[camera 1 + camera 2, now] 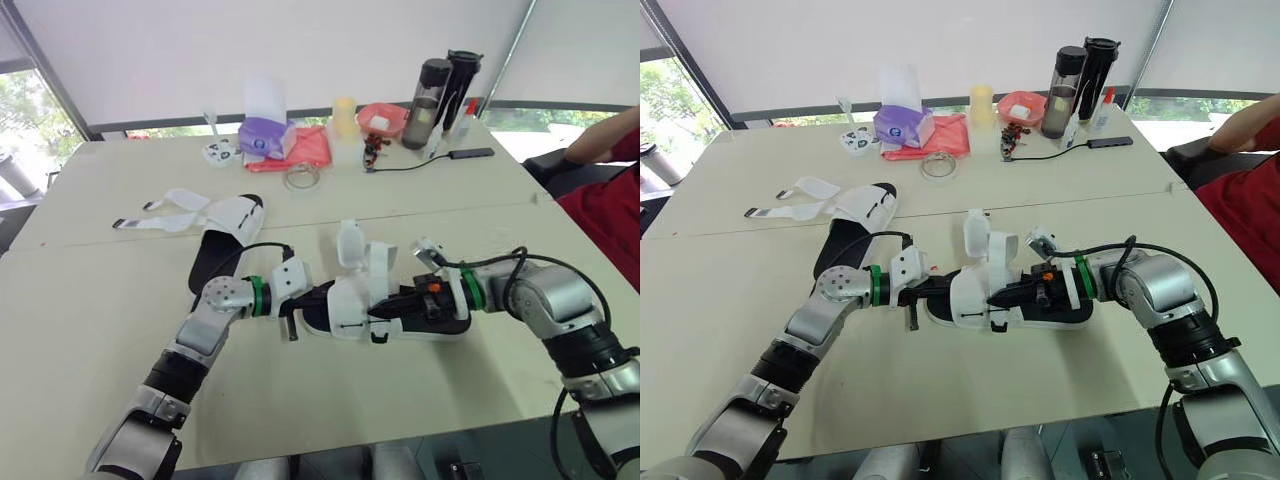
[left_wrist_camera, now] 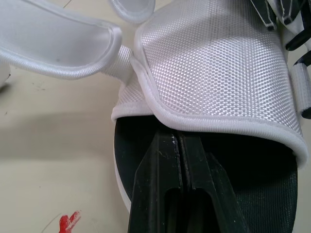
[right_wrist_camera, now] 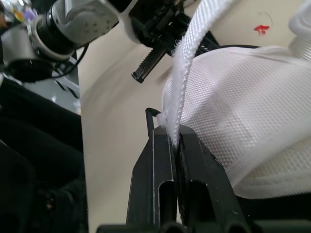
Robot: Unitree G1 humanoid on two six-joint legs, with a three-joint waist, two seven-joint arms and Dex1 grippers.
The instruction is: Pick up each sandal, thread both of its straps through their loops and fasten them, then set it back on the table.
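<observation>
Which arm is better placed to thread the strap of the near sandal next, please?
Right. The right claw pinches a white strap of the near sandal and can likely feed it through, while the left claw presses on the black sole, steadying the shoe.

The pale beige counter (image 1: pixel 100 330) has a seam running left to right across its middle. The near sandal (image 1: pixel 350 310) rests on the near half, white upper over black sole. A second sandal (image 1: pixel 225 235) lies farther left across the seam, straps spread open. Toward the far edge sit a purple pack (image 1: pixel 265 137), red cloth (image 1: pixel 305 150), tape roll (image 1: pixel 300 178), yellow cup (image 1: pixel 344 118), red bowl (image 1: pixel 382 120), two dark bottles (image 1: pixel 432 90) and a black cable (image 1: pixel 400 166).
</observation>
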